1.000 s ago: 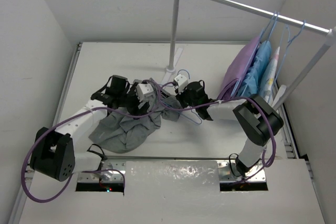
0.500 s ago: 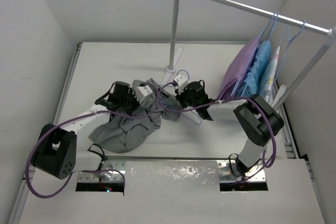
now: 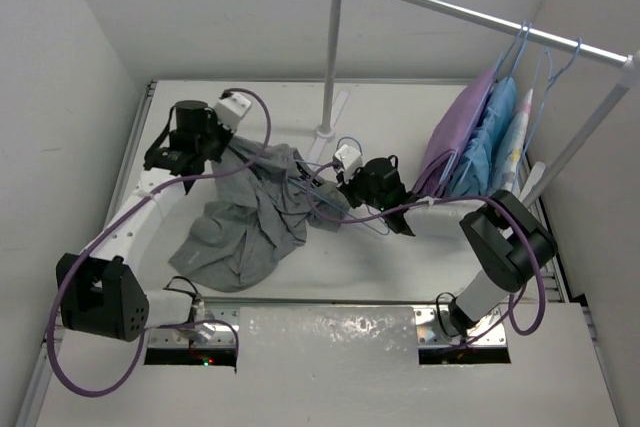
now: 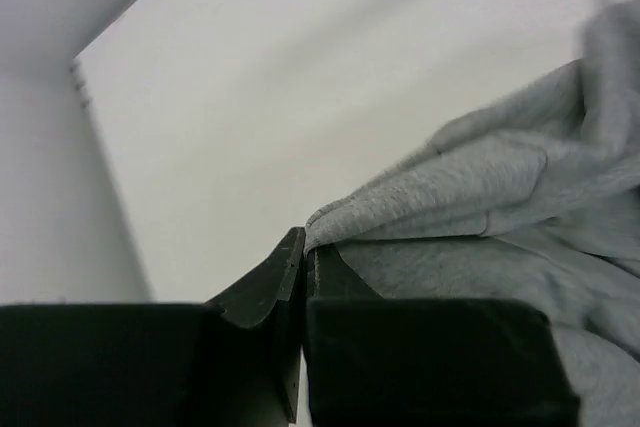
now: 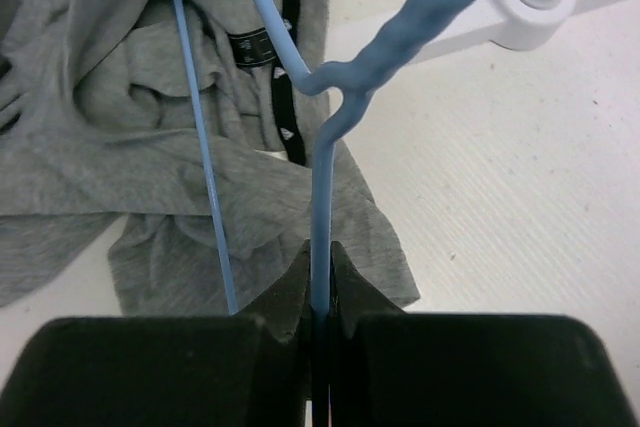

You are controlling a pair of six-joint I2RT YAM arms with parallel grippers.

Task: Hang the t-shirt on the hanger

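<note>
Judging by the crumpled heap, little is done: the t-shirt [image 3: 245, 222] lies bunched on the table [image 3: 400, 115], with the hanger [image 5: 320, 197] resting across its collar, not yet inside. The left gripper [image 4: 303, 247], stretched far-left, pinches a shirt edge; the right gripper [image 5: 320, 265], reaching centre, is clamped on the hanger wire

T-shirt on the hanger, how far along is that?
Done: left gripper is shut on a t-shirt edge, right gripper is shut on the hanger. In hand: the hanger lies across the collar. To do: the t-shirt lies crumpled on the table, not yet on the hanger's shoulders.
</note>
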